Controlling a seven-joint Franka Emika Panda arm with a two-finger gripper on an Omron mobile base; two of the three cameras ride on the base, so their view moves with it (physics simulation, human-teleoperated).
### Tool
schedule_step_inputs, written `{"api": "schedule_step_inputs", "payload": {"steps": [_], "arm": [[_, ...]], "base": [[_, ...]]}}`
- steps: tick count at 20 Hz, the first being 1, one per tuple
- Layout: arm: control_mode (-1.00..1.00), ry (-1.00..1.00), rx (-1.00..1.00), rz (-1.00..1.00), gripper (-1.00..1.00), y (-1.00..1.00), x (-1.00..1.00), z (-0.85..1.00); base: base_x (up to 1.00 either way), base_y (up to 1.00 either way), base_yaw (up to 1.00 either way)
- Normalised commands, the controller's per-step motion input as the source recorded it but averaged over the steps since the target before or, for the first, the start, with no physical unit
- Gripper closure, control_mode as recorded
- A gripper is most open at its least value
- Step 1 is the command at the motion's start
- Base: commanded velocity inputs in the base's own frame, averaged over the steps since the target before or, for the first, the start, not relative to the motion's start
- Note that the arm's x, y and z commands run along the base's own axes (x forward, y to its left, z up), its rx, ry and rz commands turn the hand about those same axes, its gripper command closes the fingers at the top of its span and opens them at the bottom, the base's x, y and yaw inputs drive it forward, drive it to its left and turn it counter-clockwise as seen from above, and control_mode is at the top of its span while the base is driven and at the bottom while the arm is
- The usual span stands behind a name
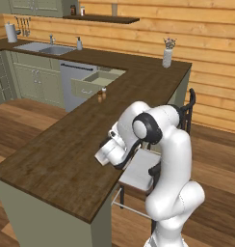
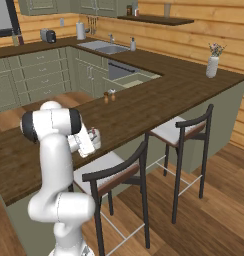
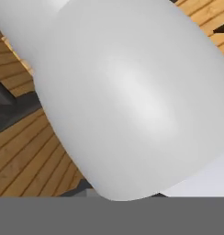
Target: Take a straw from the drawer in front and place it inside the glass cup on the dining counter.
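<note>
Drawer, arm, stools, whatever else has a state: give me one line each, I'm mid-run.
drawer: pulled open across the kitchen; contents too small to make out.
hand: tucked against the arm beside the dining counter; open or shut cannot be told.
shakers: two, upright, side by side on the counter.
vase: upright at the far corner, flowers in it.
stools: two, standing upright along the counter.
</note>
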Motion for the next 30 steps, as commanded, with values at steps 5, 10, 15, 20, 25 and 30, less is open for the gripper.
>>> {"api": "schedule_step_inputs", "payload": {"steps": [5, 10, 15, 20, 25, 30], "arm": [[-1.00, 0.16, -0.10, 0.02, 1.00, -0.02, 0.00, 0.02], [-1.00, 0.15, -0.11, 0.00, 1.00, -0.03, 0.00, 0.00], [-1.00, 0.11, -0.05, 0.00, -1.00, -0.04, 0.00, 0.05], [-1.00, 0.07, -0.01, 0.01, -1.00, 0.00, 0.00, 0.13], [-1.00, 0.03, -0.03, 0.07, -1.00, 0.08, -0.06, 0.56], [-1.00, -0.11, 0.01, 0.09, -1.00, 0.00, -0.69, 1.00]], "base": [[0.00, 0.00, 0.00], [0.00, 0.00, 0.00], [0.00, 0.00, 0.00], [0.00, 0.00, 0.00], [0.00, 0.00, 0.00], [0.00, 0.00, 0.00]]}}
